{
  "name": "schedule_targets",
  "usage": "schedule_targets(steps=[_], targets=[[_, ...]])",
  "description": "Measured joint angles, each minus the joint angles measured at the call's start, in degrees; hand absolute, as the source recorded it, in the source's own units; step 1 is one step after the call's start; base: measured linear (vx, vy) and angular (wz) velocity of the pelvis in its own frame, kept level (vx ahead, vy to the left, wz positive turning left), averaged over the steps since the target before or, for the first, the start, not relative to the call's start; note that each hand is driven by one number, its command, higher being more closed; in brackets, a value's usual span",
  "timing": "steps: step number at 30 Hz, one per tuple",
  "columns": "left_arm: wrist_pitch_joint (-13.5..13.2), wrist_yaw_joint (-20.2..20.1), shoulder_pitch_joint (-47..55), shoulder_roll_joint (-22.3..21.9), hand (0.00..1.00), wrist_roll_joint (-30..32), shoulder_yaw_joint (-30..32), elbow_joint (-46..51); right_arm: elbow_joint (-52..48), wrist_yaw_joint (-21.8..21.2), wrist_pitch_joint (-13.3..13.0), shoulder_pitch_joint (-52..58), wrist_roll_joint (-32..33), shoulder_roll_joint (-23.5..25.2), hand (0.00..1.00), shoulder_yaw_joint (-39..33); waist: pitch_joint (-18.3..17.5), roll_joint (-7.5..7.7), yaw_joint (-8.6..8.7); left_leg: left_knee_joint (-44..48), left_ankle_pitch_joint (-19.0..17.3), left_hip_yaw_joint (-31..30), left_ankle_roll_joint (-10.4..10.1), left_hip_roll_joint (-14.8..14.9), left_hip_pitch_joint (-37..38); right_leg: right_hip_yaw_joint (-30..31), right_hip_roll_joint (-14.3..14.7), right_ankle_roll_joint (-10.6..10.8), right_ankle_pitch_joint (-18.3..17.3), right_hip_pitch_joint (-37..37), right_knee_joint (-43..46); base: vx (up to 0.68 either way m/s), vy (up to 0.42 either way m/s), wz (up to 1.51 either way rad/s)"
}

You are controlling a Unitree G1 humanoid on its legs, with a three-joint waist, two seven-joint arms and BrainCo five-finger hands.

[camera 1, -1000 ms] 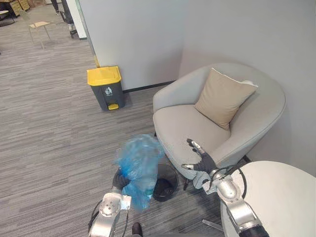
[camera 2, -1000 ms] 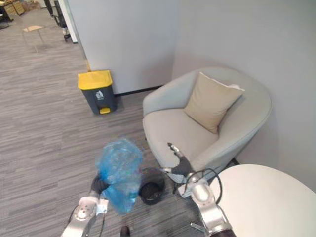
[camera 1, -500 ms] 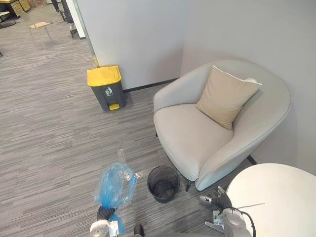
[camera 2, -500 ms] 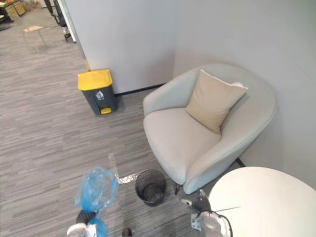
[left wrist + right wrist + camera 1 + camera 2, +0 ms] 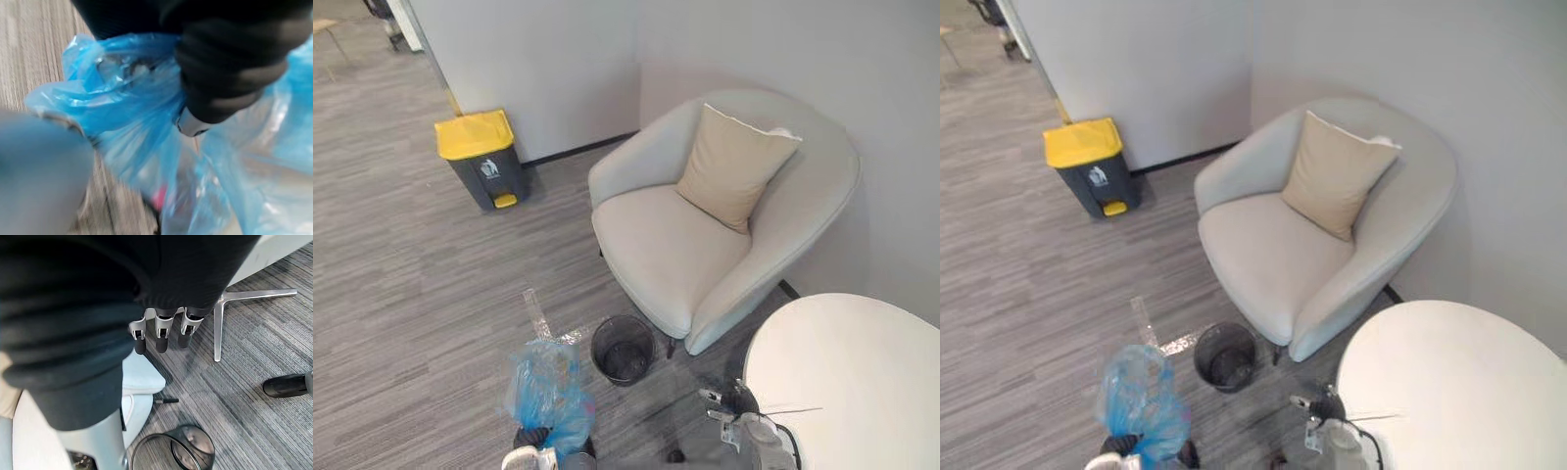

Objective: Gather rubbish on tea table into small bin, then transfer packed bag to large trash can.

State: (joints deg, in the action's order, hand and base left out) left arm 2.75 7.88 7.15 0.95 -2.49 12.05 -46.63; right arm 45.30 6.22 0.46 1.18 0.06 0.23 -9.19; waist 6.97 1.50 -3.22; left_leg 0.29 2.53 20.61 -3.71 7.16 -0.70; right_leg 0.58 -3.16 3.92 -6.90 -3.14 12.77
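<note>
A blue plastic rubbish bag (image 5: 548,390), packed and bunched at the neck, hangs low over the carpet. My left hand (image 5: 530,438) is shut on its neck, and the left wrist view shows a curled finger (image 5: 192,125) pressed into the blue film (image 5: 122,105). The small black mesh bin (image 5: 623,377) stands empty just right of the bag, in front of the armchair. The large grey trash can (image 5: 478,162) with a yellow lid stands by the wall at the far left. My right hand (image 5: 732,399) hangs beside the round table with relaxed, empty fingers (image 5: 159,335).
A light grey armchair (image 5: 675,245) with a beige cushion (image 5: 732,166) fills the corner. A white round tea table (image 5: 862,382) is at the lower right, its metal foot (image 5: 234,297) on the carpet. A shiny strip (image 5: 537,312) lies on the floor.
The left hand has lowered the bag from above the small bin to near the floor. The right hand dropped from the chair's edge to beside the table. The camera has shifted.
</note>
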Motion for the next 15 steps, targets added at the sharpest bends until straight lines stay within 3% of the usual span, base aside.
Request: schedule_targets(steps=[2, 4, 5, 6, 9, 11, 12, 14, 15], targets=[[-0.37, 0.93, -0.35, -0.88, 1.00, -0.01, 0.23, 1.10, -0.06, 0.40, 0.04, 0.27, 0.01, 0.36, 0.00, 0.76, 0.37, -0.01, -0.09, 4.68, -1.54, -1.13, 1.20, 0.23, -2.37, -2.62, -2.41, 1.51, -5.50, -2.03, 14.20, -0.04, -0.015, 0.45], [-0.55, 0.97, -0.14, -0.93, 1.00, -0.06, -0.04, 1.41, -0.05, 0.42, -0.05, 0.55, 0.00, 0.40, 0.00, 1.40, -0.05, 0.53, -0.19, 7.92, -2.58, -3.27, 1.54, -0.30, -3.74, -2.30, -3.47, 2.91, -8.01, -1.47, 22.24, -0.12, -0.131, 0.65], [-0.74, 1.08, 0.07, -2.05, 1.00, -0.06, -0.16, 2.11, 0.57, 1.26, -0.36, -1.48, 0.00, -0.62, 0.00, 1.36, -1.52, -0.72, -3.28, 9.75, -0.49, -6.16, 0.46, 0.06, -9.61, -2.44, -1.01, 0.03, -11.03, 0.50, 10.43, -0.28, -0.225, 0.80], [-0.64, 1.12, -0.46, -2.28, 1.00, -0.08, -0.59, 1.60, 0.63, 1.50, -0.32, -2.02, 0.01, -1.00, 0.00, 1.35, -0.96, -2.23, -2.75, 9.43, 1.18, -7.93, 0.23, 0.26, -11.67, -3.76, -0.55, -1.92, -10.94, 0.87, 7.67, -0.45, -0.185, 0.76], [-0.65, 1.34, -0.53, -2.75, 1.00, -0.10, -0.76, 1.57, 0.91, 1.66, 0.05, -0.47, 0.00, -0.66, 0.00, 1.12, -0.58, -3.21, -2.44, 3.95, 4.21, -10.91, 0.07, -0.36, -10.53, -6.72, 0.11, -2.45, -10.64, 1.03, 7.02, -0.25, -0.062, 0.55], [-0.66, 1.95, 0.38, -2.85, 1.00, 0.01, -1.98, 1.85, 0.39, 1.80, -0.16, -0.53, 0.08, -0.30, 0.00, 1.43, -0.99, -3.83, -1.94, 2.41, 6.16, -12.10, -0.59, 1.13, -11.85, -8.87, 1.35, -3.38, -9.17, -0.19, 7.33, -0.16, -0.057, 0.40], [-0.52, 1.90, 0.09, -2.56, 1.00, 0.17, -1.90, 1.86, 0.34, 2.21, -0.16, -0.70, 0.08, 0.21, 0.00, 1.05, -1.03, -3.42, -1.83, 1.49, 4.67, -11.97, -1.52, 1.02, -12.63, -11.61, 0.61, -4.35, -7.06, 0.35, 3.89, -0.12, 0.050, 0.55], [-0.57, 1.95, -1.67, -1.78, 1.00, 0.17, -1.88, 2.36, 0.34, 3.00, -0.04, -0.93, 0.09, 0.99, 0.00, -0.09, 0.56, -1.46, -1.76, 14.09, 1.78, -10.51, 1.28, 0.53, -15.30, -13.28, -1.99, -4.47, -6.10, 0.02, 4.25, -0.12, 0.056, 0.56], [-0.54, 1.99, -1.70, -1.79, 1.00, 0.16, -1.89, 2.35, 0.31, 3.21, -0.04, -0.64, 0.08, 0.76, 0.00, -0.07, 0.70, -1.15, -1.59, 20.07, -1.44, -9.79, 1.58, 0.61, -15.09, -14.30, -3.05, -4.34, -5.97, 0.08, 4.63, -0.15, 0.050, 0.67]])
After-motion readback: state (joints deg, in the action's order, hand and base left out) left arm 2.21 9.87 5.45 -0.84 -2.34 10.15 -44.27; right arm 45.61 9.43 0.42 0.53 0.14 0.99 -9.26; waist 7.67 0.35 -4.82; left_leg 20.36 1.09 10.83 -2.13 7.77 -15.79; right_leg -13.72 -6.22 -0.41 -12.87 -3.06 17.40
